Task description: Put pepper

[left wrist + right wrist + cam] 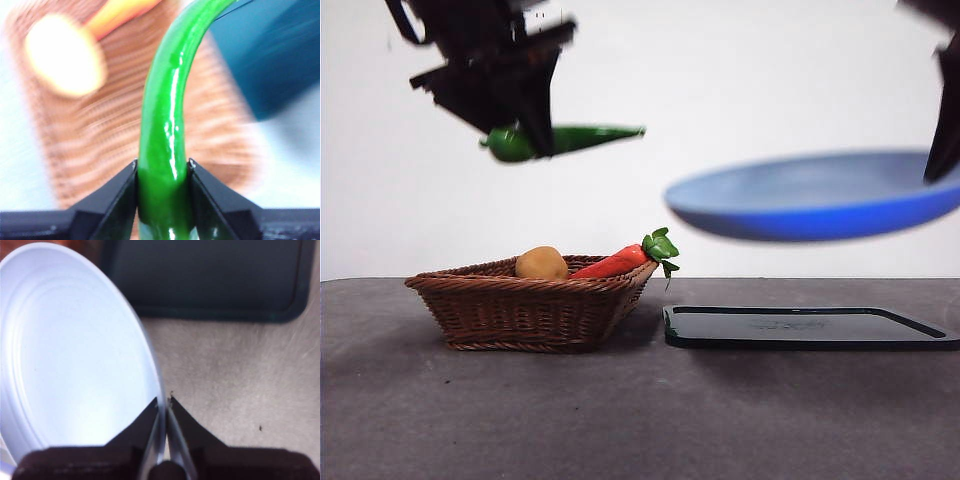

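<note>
While the left gripper (pixel 162 172) is hanging high above the wicker basket (pixel 530 305), its two black jaws are pinching the thick end of the pepper (pixel 570 140), which is sitting nearly level in the air with its pointed tip aimed toward the blue plate (pixel 815 195). Seen from the left wrist, the pepper (pixel 165 125) is curving away from the jaws over the basket (pixel 100 130). Inside the basket a round tan potato (pixel 541 263) is lying beside an orange-red carrot (pixel 620 262), whose leafy green top is poking out over the basket's rim on the side nearer the dark tray (pixel 800 328). That tray is lying flat on the grey table (pixel 620 420) just beside the basket. Up above the tray, the right gripper (pixel 164 405) is squeezing the rim of the plate (pixel 75 350) between its pressed-together jaws, holding it slightly tilted, well apart from the basket.
</note>
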Action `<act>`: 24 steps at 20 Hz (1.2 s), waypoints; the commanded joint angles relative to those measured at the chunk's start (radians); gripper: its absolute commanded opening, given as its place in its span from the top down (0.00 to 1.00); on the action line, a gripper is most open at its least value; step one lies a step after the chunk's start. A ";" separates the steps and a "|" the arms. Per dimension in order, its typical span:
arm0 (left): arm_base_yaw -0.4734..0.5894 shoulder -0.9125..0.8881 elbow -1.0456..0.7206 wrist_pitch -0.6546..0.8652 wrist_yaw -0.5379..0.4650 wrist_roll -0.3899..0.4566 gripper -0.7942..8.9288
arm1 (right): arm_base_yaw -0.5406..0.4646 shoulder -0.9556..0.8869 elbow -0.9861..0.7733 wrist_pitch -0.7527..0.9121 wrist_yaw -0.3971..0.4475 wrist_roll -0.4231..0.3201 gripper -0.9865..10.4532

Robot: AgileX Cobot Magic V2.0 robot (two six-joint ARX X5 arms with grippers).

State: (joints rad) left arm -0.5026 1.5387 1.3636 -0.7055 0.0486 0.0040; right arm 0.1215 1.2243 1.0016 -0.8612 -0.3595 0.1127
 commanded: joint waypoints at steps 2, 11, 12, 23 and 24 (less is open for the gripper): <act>-0.051 0.004 0.019 -0.016 0.114 -0.037 0.78 | 0.043 0.135 0.021 0.042 -0.010 0.066 0.91; -0.243 0.135 0.018 -0.017 0.156 -0.026 0.78 | 0.143 0.217 0.022 0.140 -0.113 0.193 0.91; -0.253 0.156 0.018 -0.016 0.146 -0.026 0.78 | 0.146 0.217 0.022 0.135 -0.114 0.193 0.91; -0.278 0.232 0.017 -0.010 0.083 -0.027 0.69 | 0.148 0.217 0.022 0.120 -0.113 0.174 0.91; -0.278 0.232 0.018 -0.010 0.084 -0.027 0.66 | 0.148 0.217 0.022 0.120 -0.113 0.174 0.91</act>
State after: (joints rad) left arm -0.7689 1.7500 1.3666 -0.7231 0.1337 -0.0265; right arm 0.2642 1.4303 1.0019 -0.7494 -0.4625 0.2951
